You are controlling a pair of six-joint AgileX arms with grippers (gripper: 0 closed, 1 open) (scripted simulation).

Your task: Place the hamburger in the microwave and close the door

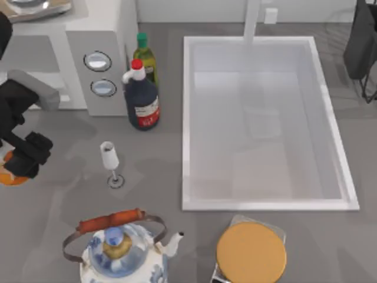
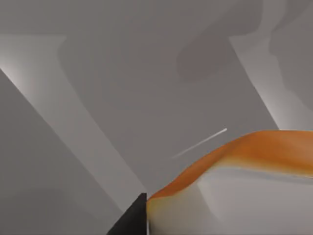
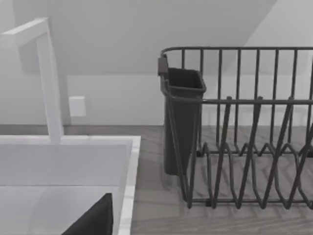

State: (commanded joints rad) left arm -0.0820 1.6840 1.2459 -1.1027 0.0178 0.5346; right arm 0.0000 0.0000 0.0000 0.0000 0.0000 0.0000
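Observation:
The hamburger (image 1: pixel 8 177) is an orange-brown bun at the table's far left edge, mostly covered by my left gripper (image 1: pixel 23 160). In the left wrist view the hamburger (image 2: pixel 244 171) looms large, orange on top and pale below, with a dark fingertip (image 2: pixel 133 221) pressed against its side. The gripper is shut on it. The white microwave (image 1: pixel 121 23) stands at the back left, its grey panel (image 1: pixel 97 73) bearing two round dials and its grey cavity floor (image 1: pixel 26 53) showing. The door is out of view. My right arm (image 1: pixel 360 44) is out of the top view.
A dark sauce bottle (image 1: pixel 141 97) and a green bottle (image 1: pixel 144 56) stand beside the microwave. A small white goblet (image 1: pixel 110 159), a blue-and-white kettle (image 1: pixel 121 250) and a flat yellow-orange disc (image 1: pixel 251 252) sit nearer the front. A white sink (image 1: pixel 188 118) fills the middle; a dish rack (image 3: pixel 244 127) stands to its right.

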